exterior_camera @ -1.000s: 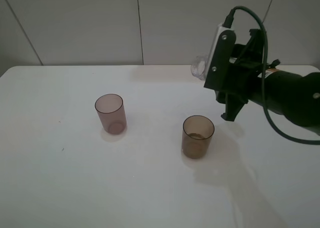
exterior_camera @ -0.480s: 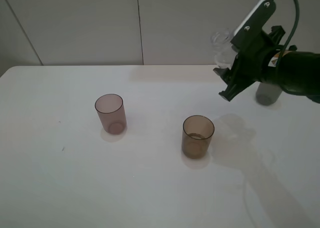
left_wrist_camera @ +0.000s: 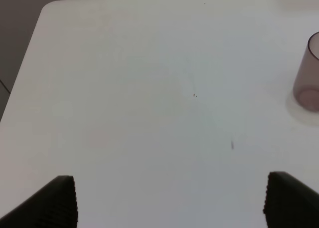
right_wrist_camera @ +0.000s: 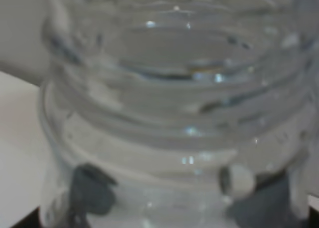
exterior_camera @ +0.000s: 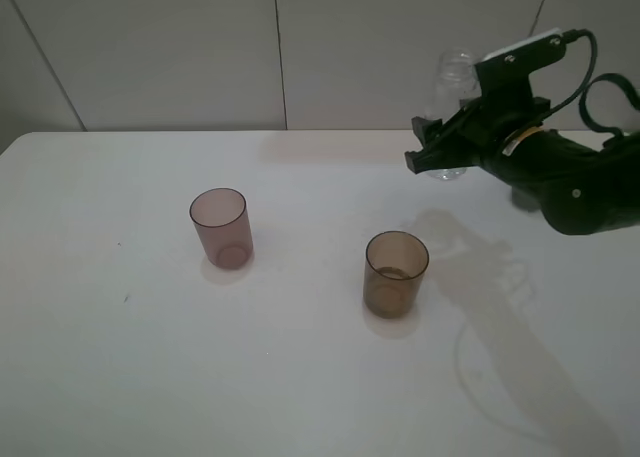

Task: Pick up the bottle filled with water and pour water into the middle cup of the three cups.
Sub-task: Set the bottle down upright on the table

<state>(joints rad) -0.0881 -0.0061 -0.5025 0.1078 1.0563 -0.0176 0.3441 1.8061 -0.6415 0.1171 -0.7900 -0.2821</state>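
Note:
My right gripper (exterior_camera: 440, 147) is shut on the clear bottle (exterior_camera: 455, 82) and holds it upright above the table, behind and to the right of the amber-brown middle cup (exterior_camera: 396, 273). In the right wrist view the ribbed bottle (right_wrist_camera: 174, 113) fills the frame, with a dark fingertip (right_wrist_camera: 92, 195) at its side. The pinkish-mauve cup (exterior_camera: 220, 227) stands at the left and also shows in the left wrist view (left_wrist_camera: 309, 73). The dark grey cup is hidden behind the right arm. My left gripper (left_wrist_camera: 174, 208) is open and empty, low over bare table, out of the exterior high view.
The white table (exterior_camera: 120, 357) ends at a pale wall (exterior_camera: 200, 47) behind. The right arm's shadow (exterior_camera: 500, 307) falls on the table to the right of the amber cup. The table's far left corner (left_wrist_camera: 47, 8) shows in the left wrist view.
The right arm has swung the bottle from lying tilted toward the amber cup to upright, and drawn it back. The cups have not moved.

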